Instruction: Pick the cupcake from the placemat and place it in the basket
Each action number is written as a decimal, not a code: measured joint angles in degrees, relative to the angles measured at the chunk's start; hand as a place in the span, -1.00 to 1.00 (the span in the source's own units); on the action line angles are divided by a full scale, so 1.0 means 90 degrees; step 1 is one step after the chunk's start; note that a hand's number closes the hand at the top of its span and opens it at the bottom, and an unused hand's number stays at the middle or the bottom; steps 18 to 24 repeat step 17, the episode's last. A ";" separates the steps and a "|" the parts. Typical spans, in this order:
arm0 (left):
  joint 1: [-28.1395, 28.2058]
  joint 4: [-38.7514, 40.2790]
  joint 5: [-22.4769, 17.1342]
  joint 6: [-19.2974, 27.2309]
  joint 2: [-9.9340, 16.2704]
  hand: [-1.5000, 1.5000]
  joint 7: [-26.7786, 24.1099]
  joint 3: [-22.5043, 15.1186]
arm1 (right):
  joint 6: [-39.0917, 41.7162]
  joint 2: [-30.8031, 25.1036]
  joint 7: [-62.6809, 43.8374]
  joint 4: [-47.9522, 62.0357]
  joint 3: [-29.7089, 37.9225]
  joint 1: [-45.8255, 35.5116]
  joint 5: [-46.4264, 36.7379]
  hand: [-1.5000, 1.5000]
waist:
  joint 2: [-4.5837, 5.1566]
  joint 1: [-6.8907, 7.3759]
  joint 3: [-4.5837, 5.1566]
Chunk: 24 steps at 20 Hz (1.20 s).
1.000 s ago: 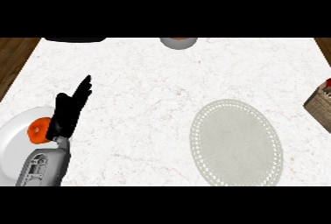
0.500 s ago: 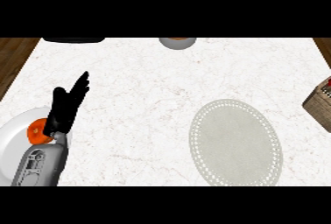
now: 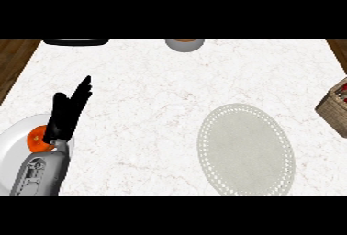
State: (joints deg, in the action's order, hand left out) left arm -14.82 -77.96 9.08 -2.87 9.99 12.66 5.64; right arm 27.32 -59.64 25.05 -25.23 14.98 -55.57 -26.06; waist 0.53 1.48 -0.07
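Looking down from the head view, the left robot hand (image 3: 66,114) rests released, fingers straight, over the white marble desk (image 3: 169,82). Well to its right lies the bare oval grey placemat (image 3: 245,148); farther right, the brown wicker basket (image 3: 333,108). No cupcake shows.

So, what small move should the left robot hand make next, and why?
Probably none toward the placemat: no cupcake shows on it. The left robot hand is open and empty above the plate, so I would simply rest it. The basket is cut by the right edge; its contents are unclear.
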 measured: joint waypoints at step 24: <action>0.0127 -0.0211 -0.0019 -0.0002 -0.0056 0.00 0.0020 -0.0039 | -0.0087 -0.1623 -0.0388 0.1777 0.1447 -0.0014 0.0798 -1.00 | 0.0070 0.0054 -0.0037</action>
